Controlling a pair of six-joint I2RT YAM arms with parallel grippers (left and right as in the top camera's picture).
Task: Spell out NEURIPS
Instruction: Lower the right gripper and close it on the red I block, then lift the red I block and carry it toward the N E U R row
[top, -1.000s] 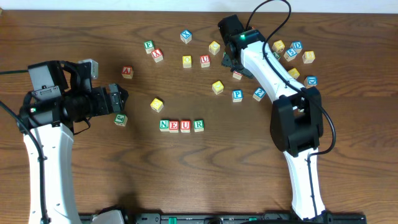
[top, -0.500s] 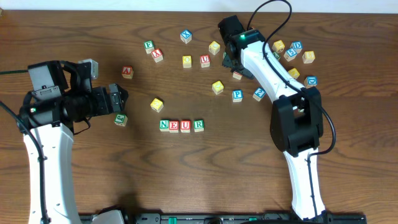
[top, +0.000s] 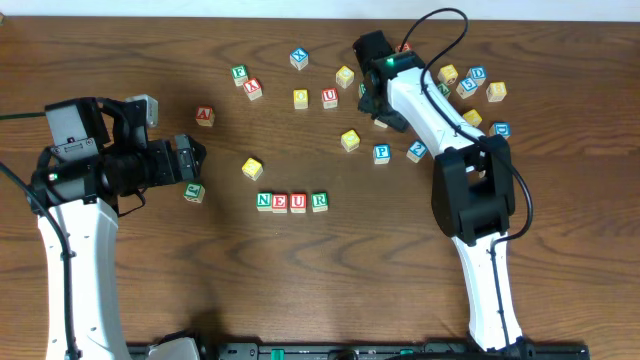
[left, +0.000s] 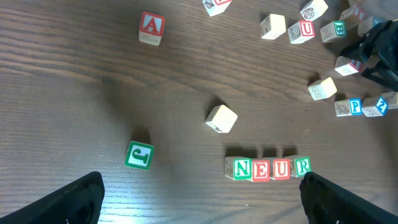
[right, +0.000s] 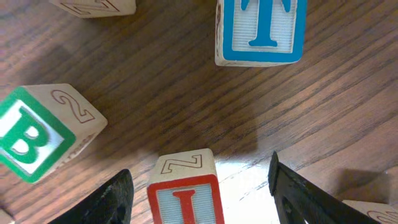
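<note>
Right gripper (right: 198, 179), jaws spread, straddles the red I cube (right: 185, 200); next, pinch it and carry it beside green R (top: 319, 201).

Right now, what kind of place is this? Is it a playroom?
Probably a robot lab bench, not a playroom: a left arm and a right arm stand at a wooden table, with alphabet blocks on it.
</note>
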